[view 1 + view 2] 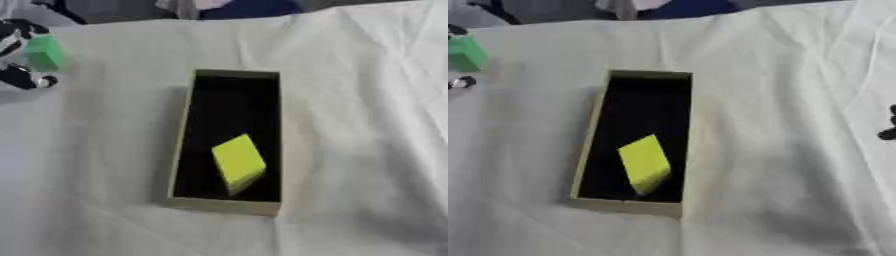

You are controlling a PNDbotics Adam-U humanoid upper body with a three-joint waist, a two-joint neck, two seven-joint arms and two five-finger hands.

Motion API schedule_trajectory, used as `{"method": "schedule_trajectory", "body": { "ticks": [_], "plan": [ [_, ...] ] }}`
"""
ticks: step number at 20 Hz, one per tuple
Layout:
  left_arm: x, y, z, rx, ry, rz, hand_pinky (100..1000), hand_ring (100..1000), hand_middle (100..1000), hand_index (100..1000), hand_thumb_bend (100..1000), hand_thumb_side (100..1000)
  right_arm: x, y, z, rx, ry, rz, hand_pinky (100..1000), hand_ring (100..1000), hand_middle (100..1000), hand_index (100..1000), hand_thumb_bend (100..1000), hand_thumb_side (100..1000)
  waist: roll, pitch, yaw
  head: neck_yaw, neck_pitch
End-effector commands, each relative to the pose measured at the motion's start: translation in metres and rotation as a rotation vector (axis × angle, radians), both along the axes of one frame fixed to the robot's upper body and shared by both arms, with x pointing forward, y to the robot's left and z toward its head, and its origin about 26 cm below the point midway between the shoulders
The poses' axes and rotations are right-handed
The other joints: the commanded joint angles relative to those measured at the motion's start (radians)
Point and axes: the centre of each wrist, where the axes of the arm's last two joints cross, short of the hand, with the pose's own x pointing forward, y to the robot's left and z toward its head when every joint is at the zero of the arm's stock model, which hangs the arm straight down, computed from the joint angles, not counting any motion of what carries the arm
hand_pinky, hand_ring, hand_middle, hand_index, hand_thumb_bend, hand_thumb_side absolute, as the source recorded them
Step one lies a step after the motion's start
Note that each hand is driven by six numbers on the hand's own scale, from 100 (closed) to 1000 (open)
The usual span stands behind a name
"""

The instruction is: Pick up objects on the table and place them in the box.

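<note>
Creased white cloth [367, 100] under box [179, 150]

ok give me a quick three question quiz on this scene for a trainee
1. True or false: the yellow block lies inside the box.
2. What does the left hand hold? A) a green block B) a red ball C) nothing
3. Fill in: the right hand shows only at the right eye view's ____ edge.

Key: 1 true; 2 C, nothing; 3 right.
</note>
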Motion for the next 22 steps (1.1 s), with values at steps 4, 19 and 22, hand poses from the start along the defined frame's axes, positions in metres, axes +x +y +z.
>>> {"method": "schedule_trajectory", "body": {
  "ticks": [4,19,22],
  "plan": [
    [-0.012,0.019,0.034,-0.001,-0.096,0.039,778,864,849,914,482,100,0.000,-0.001,0.007,-0.035,-0.022,0.005,828,844,544,828,100,751,-0.002,-0.009,-0.004,0.010,-0.024],
    [-0.018,0.040,0.037,0.028,-0.132,0.149,768,877,882,900,506,100,0.006,0.004,0.016,-0.064,-0.059,0.038,830,846,543,829,100,754,0.025,0.032,-0.070,0.081,-0.088],
    [-0.019,0.044,0.036,0.020,-0.149,0.165,765,878,884,897,514,100,0.007,0.005,0.017,-0.069,-0.064,0.042,830,846,543,829,100,756,0.031,0.040,-0.080,0.088,-0.101]
  ]
}}
